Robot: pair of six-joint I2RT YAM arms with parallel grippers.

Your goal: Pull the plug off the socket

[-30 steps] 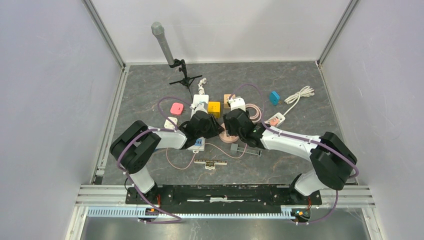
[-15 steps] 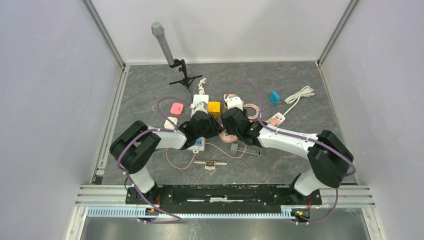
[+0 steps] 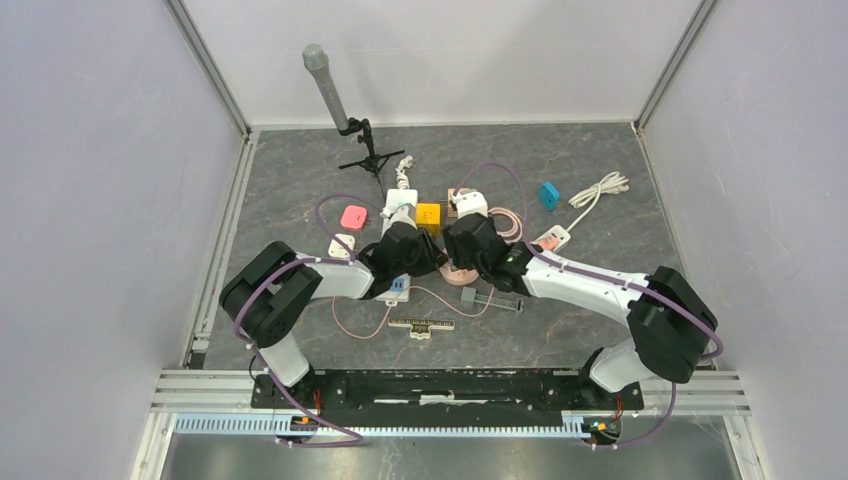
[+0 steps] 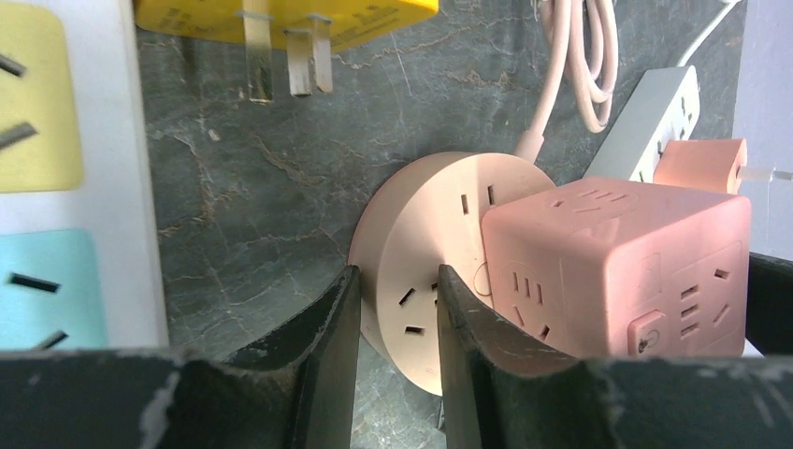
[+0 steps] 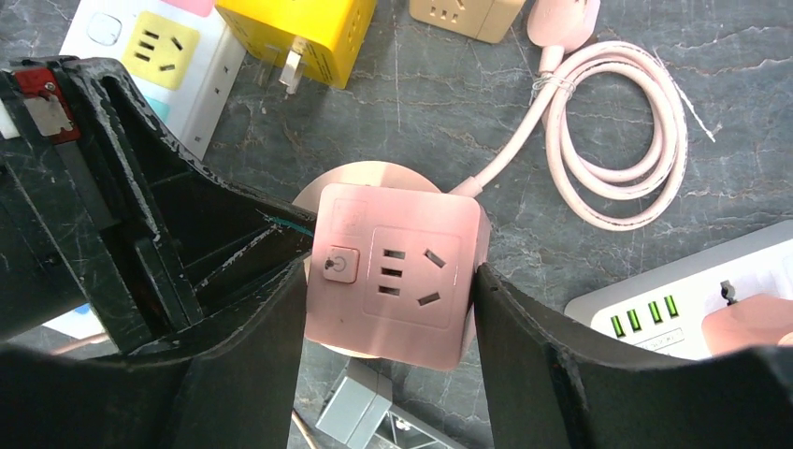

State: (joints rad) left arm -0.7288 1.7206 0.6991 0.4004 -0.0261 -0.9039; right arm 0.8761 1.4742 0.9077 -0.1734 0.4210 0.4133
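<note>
A round pink socket (image 4: 421,234) lies on the grey floor with a pink cube plug (image 5: 397,271) standing on it. In the top view the socket's rim (image 3: 462,275) peeks out between the two gripper heads. My left gripper (image 4: 399,309) is shut on the socket's near rim, one finger on each side. My right gripper (image 5: 388,281) is shut on the cube, with its fingers (image 5: 524,346) pressed on two opposite sides. The cube also shows at the right of the left wrist view (image 4: 617,271). In the top view both grippers (image 3: 440,260) (image 3: 465,258) meet over the socket.
A yellow cube adapter (image 3: 428,216) lies just behind, and a white strip with coloured sockets (image 3: 398,210) lies to the left. The socket's coiled pink cable (image 5: 608,140) and a white strip with green ports (image 5: 692,299) lie to the right. A grey clear part (image 3: 495,300) and a ruler (image 3: 421,325) lie in front.
My right gripper has shifted slightly left and back over the cube, and its arm has swung a little. The left gripper has stayed on the socket.
</note>
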